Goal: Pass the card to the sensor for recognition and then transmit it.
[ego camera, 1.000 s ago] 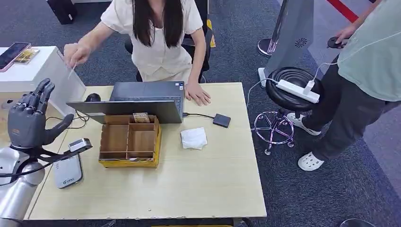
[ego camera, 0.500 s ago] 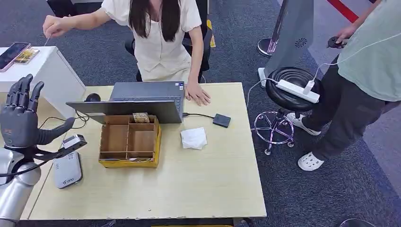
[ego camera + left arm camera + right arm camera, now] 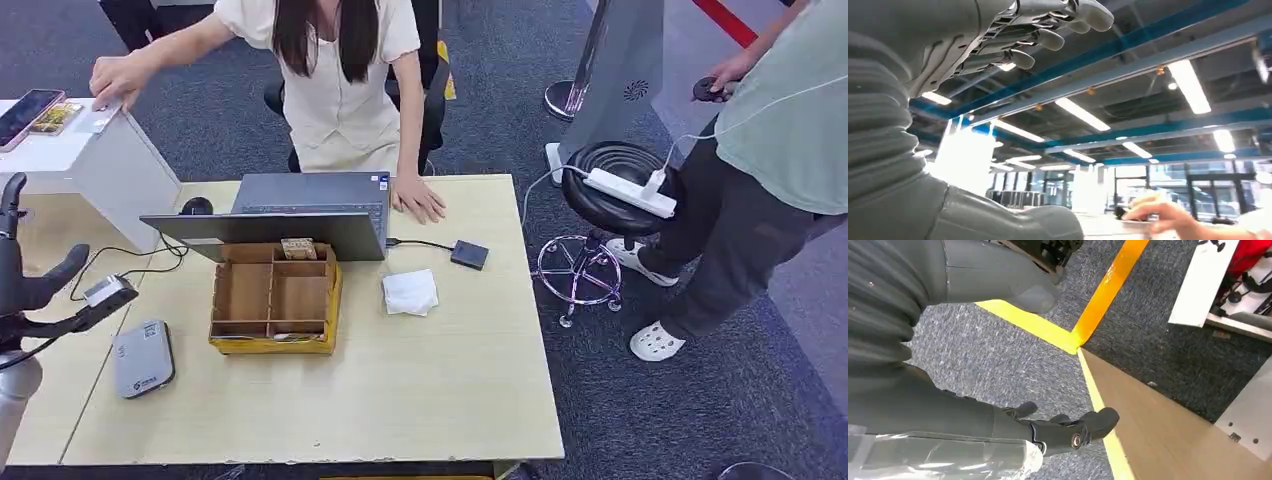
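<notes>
The left hand (image 3: 25, 280) is at the far left edge of the head view, raised beside the bench (image 3: 420, 400). Its thumb sticks out to the side, and in the left wrist view its fingers (image 3: 1048, 37) reach out straight and a little apart, with nothing in them. That view looks up at ceiling lights. The right hand (image 3: 1068, 432) hangs low over grey carpet and yellow floor tape. Its fingers curl in a little and hold nothing. A grey sensor (image 3: 143, 357) lies flat on the left part of the bench, near the left hand but not touching it. A person (image 3: 330, 70) in a pale top sits behind the bench. One of the person's hands (image 3: 118, 78) reaches out to the white stand (image 3: 95, 160) at the left and presses a small pale card (image 3: 103, 120) on its top. The card is well apart from the sensor. A phone (image 3: 27, 113) lies on the same stand. The person's other hand rests flat on the bench beside the laptop (image 3: 290, 215). A wooden tray (image 3: 272, 300) with small boxes inside sits in front of the laptop. A white cloth (image 3: 410, 292) lies just beside the tray. A small dark box (image 3: 468, 254) on a wire lies near the cloth. Another person (image 3: 770, 160) stands at the right by a black stool (image 3: 610, 190).
</notes>
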